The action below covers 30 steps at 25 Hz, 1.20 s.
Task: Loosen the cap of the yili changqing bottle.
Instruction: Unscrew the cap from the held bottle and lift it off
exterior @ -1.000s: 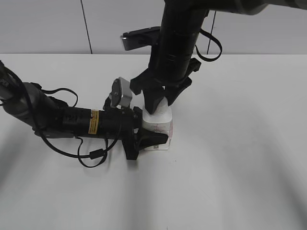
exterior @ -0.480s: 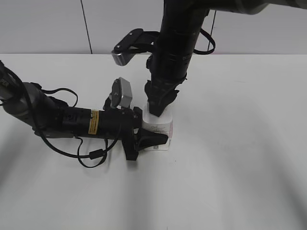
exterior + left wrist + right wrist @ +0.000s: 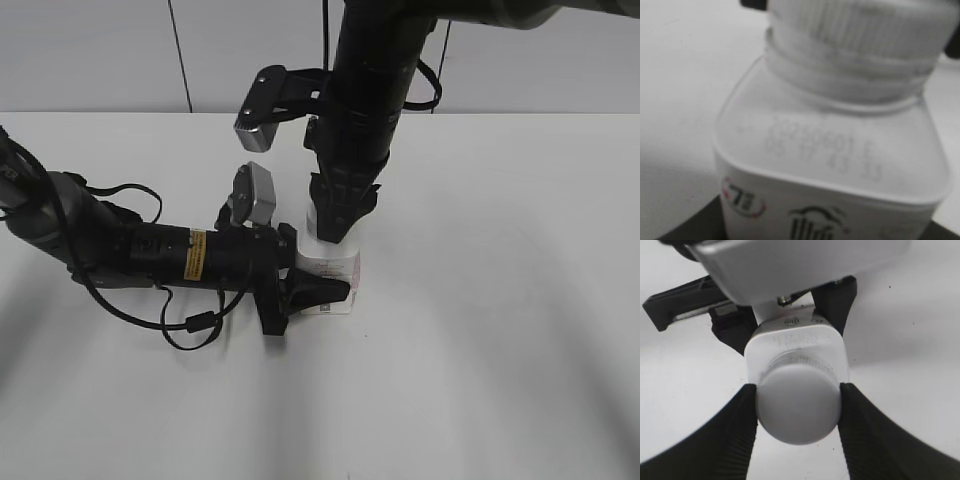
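The yili changqing bottle (image 3: 335, 270) is small, white and squarish with a pink-and-white label. It stands upright on the white table (image 3: 480, 340). My left gripper (image 3: 312, 286) is shut on the bottle's body from the left. In the left wrist view the bottle's shoulder (image 3: 840, 150) and the ribbed cap (image 3: 860, 30) fill the frame. My right gripper (image 3: 336, 222) comes straight down and is shut on the cap. In the right wrist view its two ribbed fingers (image 3: 797, 407) press both sides of the round white cap (image 3: 798, 402), with the bottle (image 3: 792, 342) below it.
The left arm's body (image 3: 150, 250) and its looping cable (image 3: 190, 325) lie low across the table's left half. The right arm (image 3: 365, 90) stands as a tall column over the bottle. A grey wall (image 3: 100, 50) runs behind the table's far edge.
My right wrist has turned about its vertical axis while gripping the cap; its camera block swung round to the left and its fingers narrowed in view. The left arm and bottle have not moved.
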Each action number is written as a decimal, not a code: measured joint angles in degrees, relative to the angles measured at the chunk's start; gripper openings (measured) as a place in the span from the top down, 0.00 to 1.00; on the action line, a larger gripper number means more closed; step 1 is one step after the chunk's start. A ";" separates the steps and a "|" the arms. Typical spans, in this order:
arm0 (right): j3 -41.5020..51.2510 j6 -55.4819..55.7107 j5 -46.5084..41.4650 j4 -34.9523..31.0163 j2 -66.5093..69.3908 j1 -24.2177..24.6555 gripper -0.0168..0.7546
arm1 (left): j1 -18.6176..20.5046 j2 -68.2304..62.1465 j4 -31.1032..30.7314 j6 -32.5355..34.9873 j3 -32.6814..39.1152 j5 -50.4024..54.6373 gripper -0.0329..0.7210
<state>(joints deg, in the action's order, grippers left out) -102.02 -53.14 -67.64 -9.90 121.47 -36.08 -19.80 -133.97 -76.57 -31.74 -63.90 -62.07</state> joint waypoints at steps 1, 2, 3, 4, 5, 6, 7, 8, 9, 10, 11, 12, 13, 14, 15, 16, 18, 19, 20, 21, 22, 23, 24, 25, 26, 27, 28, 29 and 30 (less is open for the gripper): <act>0.00 -0.23 0.00 0.00 0.00 0.00 0.46 | 0.00 0.00 -0.05 0.00 0.00 0.00 0.47; -0.04 -0.36 0.00 0.00 0.00 0.00 0.46 | 0.00 0.00 -0.05 0.00 0.00 0.00 0.47; -0.04 -0.41 0.00 0.00 0.00 0.00 0.46 | 0.00 0.00 -0.05 0.00 0.00 0.00 0.47; -0.04 -0.41 0.00 0.00 0.00 0.00 0.46 | 0.00 0.00 -0.05 0.00 0.00 0.00 0.47; -0.04 -0.46 0.00 0.00 0.00 0.00 0.46 | 0.00 0.00 -0.05 0.00 0.00 0.00 0.47; -0.04 -0.47 0.00 0.00 0.00 0.00 0.46 | 0.00 0.00 -0.05 0.00 0.00 0.00 0.47; -0.04 -0.47 0.00 0.00 0.00 0.00 0.46 | 0.00 0.00 -0.05 0.00 0.00 0.00 0.47; -0.04 -0.52 0.00 0.00 0.00 0.00 0.46 | 0.00 0.00 -0.05 0.00 0.00 0.00 0.47; -0.04 -0.57 0.00 0.00 0.00 0.00 0.46 | 0.00 0.00 -0.05 0.00 0.00 0.00 0.47; -0.04 -0.57 0.00 0.00 0.00 0.00 0.46 | 0.00 0.00 -0.05 0.00 0.00 0.00 0.47; -0.04 -0.68 0.00 0.00 0.00 0.00 0.46 | 0.00 0.00 -0.05 0.00 0.00 0.00 0.47; -0.04 -0.68 0.00 0.00 0.00 0.00 0.46 | 0.00 0.00 -0.05 0.00 0.00 0.00 0.47; -0.04 -0.68 0.00 0.00 0.00 0.00 0.46 | 0.00 0.00 -0.05 0.00 0.00 0.00 0.47; -0.04 -0.68 0.00 -0.07 0.00 0.00 0.46 | 0.00 0.00 -0.05 0.00 0.00 0.00 0.47; -0.04 -0.68 0.00 -0.13 0.00 0.00 0.46 | 0.00 0.00 -0.05 0.00 0.00 0.00 0.47; -0.04 -0.68 0.00 -0.25 0.00 0.00 0.47 | 0.00 0.00 -0.05 0.00 0.00 0.00 0.47; -0.04 -0.60 0.00 -0.44 0.00 0.05 0.47 | 0.00 0.00 -0.11 0.00 0.00 0.00 0.47; -0.04 -0.60 0.00 -0.44 0.00 0.05 0.47 | 0.05 0.00 -0.13 0.00 0.00 0.00 0.47; -0.04 -0.60 0.00 -0.49 0.00 0.05 0.47 | 0.05 0.00 -0.18 0.00 0.00 0.00 0.47; -0.04 -0.60 0.00 -0.55 0.00 0.05 0.47 | 0.05 0.00 -0.18 0.00 0.00 0.00 0.47; -0.04 -0.60 0.00 -0.55 0.00 0.05 0.47 | 0.05 0.00 -0.21 0.00 0.00 0.00 0.47; -0.04 -0.41 -0.06 -0.55 0.00 0.05 0.46 | 0.05 0.00 -0.25 0.00 0.00 0.00 0.47; -0.04 -0.25 -0.06 -0.55 0.00 0.05 0.46 | 0.05 0.00 -0.25 0.00 0.00 0.00 0.47; -0.04 -0.22 -0.06 -0.55 0.00 0.05 0.45 | 0.05 0.00 -0.25 0.00 0.00 0.00 0.47; -0.04 -0.19 -0.06 -0.50 0.00 0.05 0.45 | 0.05 0.00 -0.25 0.00 0.00 0.00 0.47; -0.04 -0.14 -0.06 -0.50 0.00 0.05 0.45 | 0.05 0.00 -0.25 0.00 0.00 0.00 0.47; -0.04 -0.15 -0.06 -0.45 0.00 0.05 0.45 | 0.05 0.00 -0.27 0.00 0.00 -0.05 0.47; -0.04 -0.15 -0.06 -0.45 0.00 0.05 0.45 | 0.05 0.00 -0.27 0.00 0.00 -0.05 0.47; -0.04 -0.15 -0.06 -0.45 0.00 0.05 0.45 | 0.05 0.00 -0.27 0.00 0.00 -0.05 0.47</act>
<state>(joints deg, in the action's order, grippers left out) -102.06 -53.29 -67.70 -10.35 121.47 -36.02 -19.75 -133.97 -76.84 -31.74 -63.90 -62.12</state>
